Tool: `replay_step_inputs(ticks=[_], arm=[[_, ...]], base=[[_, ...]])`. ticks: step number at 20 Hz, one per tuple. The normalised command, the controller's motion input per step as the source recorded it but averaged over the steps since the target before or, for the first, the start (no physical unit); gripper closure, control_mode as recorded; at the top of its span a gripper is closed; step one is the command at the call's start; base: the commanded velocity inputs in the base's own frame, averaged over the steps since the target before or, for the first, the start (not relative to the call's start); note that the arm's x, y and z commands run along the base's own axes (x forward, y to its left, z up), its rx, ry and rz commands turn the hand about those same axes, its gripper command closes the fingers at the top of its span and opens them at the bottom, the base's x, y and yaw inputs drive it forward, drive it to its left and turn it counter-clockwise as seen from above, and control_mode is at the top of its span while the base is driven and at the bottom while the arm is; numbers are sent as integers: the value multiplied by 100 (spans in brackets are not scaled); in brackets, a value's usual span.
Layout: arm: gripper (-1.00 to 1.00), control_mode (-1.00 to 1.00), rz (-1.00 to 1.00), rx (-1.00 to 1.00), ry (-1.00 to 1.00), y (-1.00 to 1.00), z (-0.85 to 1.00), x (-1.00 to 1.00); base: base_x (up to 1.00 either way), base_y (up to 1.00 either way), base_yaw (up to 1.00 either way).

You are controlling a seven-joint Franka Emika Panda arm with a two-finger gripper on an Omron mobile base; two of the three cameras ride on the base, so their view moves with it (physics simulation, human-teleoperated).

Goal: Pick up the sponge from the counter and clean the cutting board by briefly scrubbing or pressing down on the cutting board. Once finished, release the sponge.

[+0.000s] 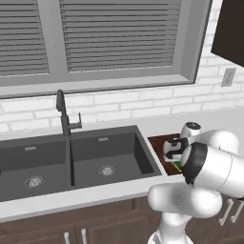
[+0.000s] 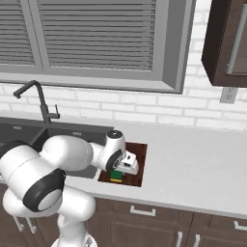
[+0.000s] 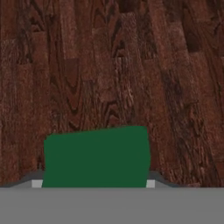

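My gripper is closed on the sponge, its green top facing the hand camera, and presses it onto the cutting board near the board's front edge. The board lies on the tabletop at its front edge, just right of the sink.

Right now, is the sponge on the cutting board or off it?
On it: the sponge sits on the cutting board under the gripper, green top over wood grain.
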Motion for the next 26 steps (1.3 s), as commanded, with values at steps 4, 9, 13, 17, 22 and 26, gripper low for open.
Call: replay_step_inputs(ticks=[4, 9, 13, 17, 22, 26], arm=[[100, -100, 0, 0, -1, 0, 0, 8], [100, -100, 0, 0, 0, 0, 0, 5], [100, -100, 0, 0, -1, 0, 0, 0], [100, -100, 0, 0, -8, 0, 0, 17], [100, -100, 0, 0, -7, 0, 0, 37], [100, -100, 0, 0, -3, 0, 0, 49]], base=[[0, 0, 0], [0, 0, 0], [0, 0, 0], [0, 0, 0], [0, 0, 0], [0, 0, 0]])
